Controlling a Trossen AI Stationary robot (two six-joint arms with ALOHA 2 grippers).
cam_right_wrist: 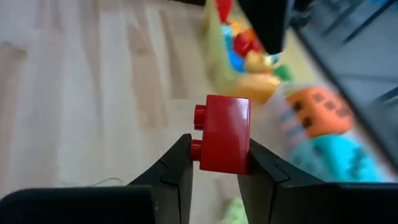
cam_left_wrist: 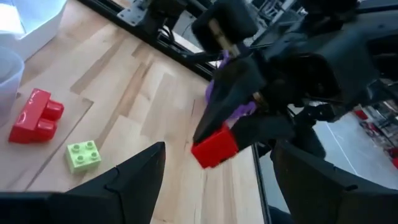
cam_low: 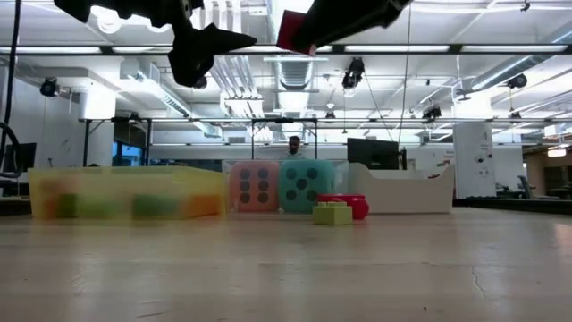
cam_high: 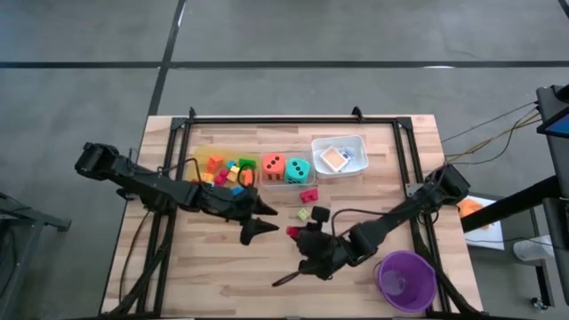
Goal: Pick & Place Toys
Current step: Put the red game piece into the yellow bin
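My right gripper is shut on a red block high above the table's middle, near the front. My left gripper stands open just left of it, its fingers empty and pointing at the block. A second red block and a light green block lie flat on the wood. Behind them stand a yellow tray of coloured blocks, a clear tray holding an orange die and a teal die, and a white tray with cards. My right gripper pinches the red block between its two fingers, one on its studded face and one on its underside. The fingers slant down from the table's right side. The block hangs clear of the table, its studs turned sideways.
A purple round cup stands at the near right corner, beside my right arm. A black frame runs along the table's far edge and sides. Bare wood lies at the near left.
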